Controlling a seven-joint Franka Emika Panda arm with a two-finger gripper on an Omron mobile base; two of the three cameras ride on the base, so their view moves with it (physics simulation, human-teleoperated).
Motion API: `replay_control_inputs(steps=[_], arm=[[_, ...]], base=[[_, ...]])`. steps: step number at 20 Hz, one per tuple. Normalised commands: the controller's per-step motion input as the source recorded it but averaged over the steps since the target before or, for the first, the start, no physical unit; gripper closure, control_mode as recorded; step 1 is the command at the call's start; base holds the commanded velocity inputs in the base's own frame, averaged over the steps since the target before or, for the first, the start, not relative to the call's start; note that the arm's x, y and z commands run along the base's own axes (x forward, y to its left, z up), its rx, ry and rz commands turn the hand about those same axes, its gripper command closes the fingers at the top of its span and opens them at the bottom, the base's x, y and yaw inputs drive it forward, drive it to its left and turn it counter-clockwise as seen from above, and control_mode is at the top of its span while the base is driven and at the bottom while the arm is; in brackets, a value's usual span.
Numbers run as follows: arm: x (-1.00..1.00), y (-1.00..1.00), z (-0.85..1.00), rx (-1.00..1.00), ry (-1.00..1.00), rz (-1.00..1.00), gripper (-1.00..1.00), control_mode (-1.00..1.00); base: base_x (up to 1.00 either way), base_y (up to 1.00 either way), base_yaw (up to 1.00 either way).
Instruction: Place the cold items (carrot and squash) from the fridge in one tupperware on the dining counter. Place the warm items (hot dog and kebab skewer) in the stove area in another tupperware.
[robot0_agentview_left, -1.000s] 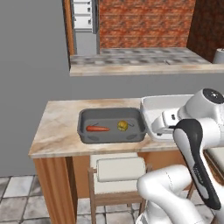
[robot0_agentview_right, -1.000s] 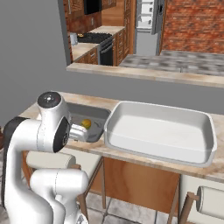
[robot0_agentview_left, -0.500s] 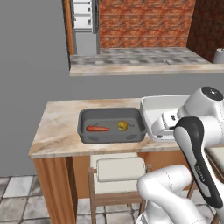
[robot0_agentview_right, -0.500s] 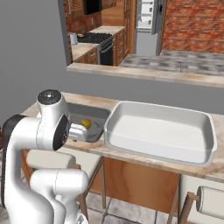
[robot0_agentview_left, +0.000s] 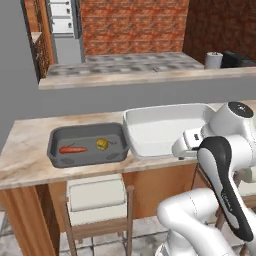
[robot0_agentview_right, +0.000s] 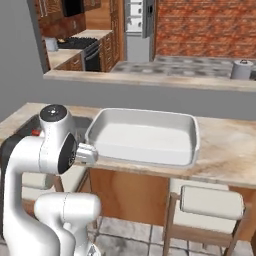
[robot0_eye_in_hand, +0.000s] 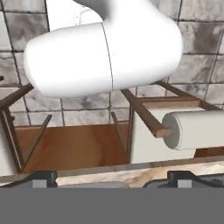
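A carrot (robot0_agentview_left: 73, 149) and squash (robot0_agentview_left: 102, 144) lie in the grey tupperware (robot0_agentview_left: 56, 140) at the counter's left end, while the wide-open, empty gripper (robot0_eye_in_hand: 111, 178) points downward beside the stool (robot0_eye_in_hand: 175, 131).

I see a polished, marble-like tabletop (robot0_agentview_left: 20, 155) with warm wood panelling beneath. On it, the grey tupperware (robot0_agentview_left: 55, 150) looks like matt plastic; the white tupperware (robot0_agentview_left: 160, 112) beside it is smooth, with a slight sheen. The stool (robot0_agentview_left: 95, 195) has a wooden frame and a pale cushion. The back wall (robot0_agentview_left: 135, 25) is rough brick.
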Motion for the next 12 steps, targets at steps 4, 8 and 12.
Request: replay_control_inputs(steps=[4, 8, 12], arm=[[0.0, 0.0, 0.0, 0.0, 0.0, 0.0, -1.0, 1.0], [0.0, 0.0, 0.0, 0.0, 0.0, 0.0, -1.0, 1.0], [0.0, 0.0, 0.0, 0.0, 0.0, 0.0, -1.0, 1.0]], base=[[-0.56, -0.86, -0.37], [-0.33, -0.73, -0.37], [-0.12, -0.69, -0.34]])
